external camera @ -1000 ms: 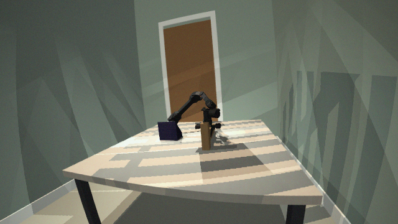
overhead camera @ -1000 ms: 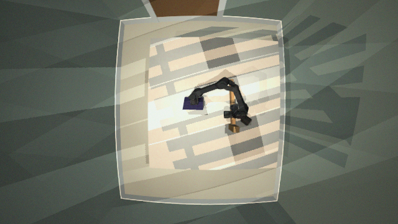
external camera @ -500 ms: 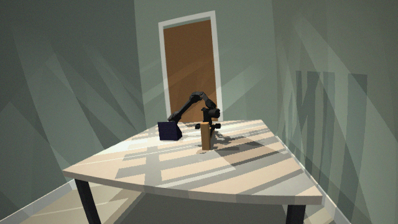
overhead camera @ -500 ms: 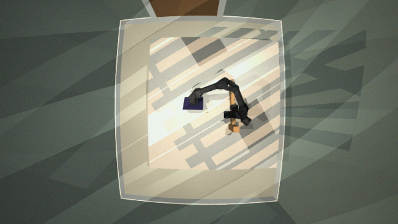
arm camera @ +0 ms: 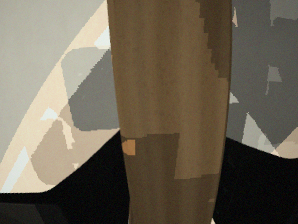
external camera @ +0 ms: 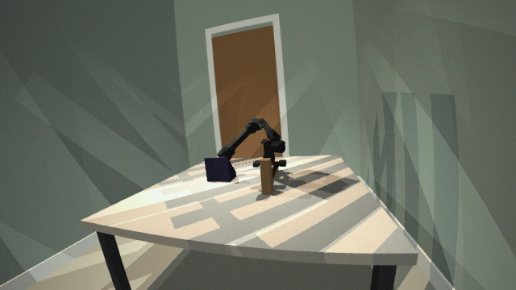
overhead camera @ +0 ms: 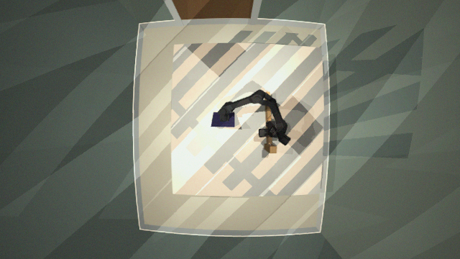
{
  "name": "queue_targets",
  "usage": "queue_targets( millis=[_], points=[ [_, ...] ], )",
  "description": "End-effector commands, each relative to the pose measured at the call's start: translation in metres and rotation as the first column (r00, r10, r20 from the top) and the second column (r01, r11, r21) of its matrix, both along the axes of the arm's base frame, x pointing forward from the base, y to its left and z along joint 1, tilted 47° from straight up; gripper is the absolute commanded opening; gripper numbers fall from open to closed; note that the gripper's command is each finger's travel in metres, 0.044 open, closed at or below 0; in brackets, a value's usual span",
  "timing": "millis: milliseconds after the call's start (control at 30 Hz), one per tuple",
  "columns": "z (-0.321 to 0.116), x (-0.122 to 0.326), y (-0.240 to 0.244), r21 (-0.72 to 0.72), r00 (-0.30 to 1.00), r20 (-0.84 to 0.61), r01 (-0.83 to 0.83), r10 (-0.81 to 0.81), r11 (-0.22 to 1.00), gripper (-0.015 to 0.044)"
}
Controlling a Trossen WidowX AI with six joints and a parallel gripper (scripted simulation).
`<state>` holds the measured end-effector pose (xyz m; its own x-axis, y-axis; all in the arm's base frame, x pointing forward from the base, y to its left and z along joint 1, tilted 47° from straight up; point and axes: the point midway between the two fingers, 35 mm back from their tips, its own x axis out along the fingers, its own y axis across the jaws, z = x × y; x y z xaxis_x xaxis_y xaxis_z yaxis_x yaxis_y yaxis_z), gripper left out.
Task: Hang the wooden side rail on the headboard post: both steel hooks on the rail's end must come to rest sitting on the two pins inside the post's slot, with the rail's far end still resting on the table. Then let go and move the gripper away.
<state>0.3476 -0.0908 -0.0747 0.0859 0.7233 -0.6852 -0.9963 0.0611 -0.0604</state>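
Observation:
The wooden side rail runs from under the arm's elbow toward the headboard post in the top view. The upright wooden post stands on the table. My gripper is shut on the rail, close to its post end, with a black finger on each side in the wrist view. The rail's near end meets or nearly meets the post from above. The hooks, pins and slot are not visible. The post hides most of the rail in the exterior view, so its height and far-end contact cannot be told.
A dark blue block stands at the arm's base, left of the rail. The arm arches over the rail's far part. The table carries strong stripes of light and shadow.

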Motion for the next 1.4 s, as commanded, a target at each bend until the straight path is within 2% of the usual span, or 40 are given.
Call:
queue_targets(
  millis=[0, 1367],
  points=[
    [0.0008, 0.0003, -0.0044, -0.006, 1.0, 0.006, 0.002, -0.002, 1.0, 0.0],
    [-0.0041, 0.0001, -0.0003, -0.006, 1.0, 0.006, 0.002, -0.002, 1.0, 0.0]
  ],
)
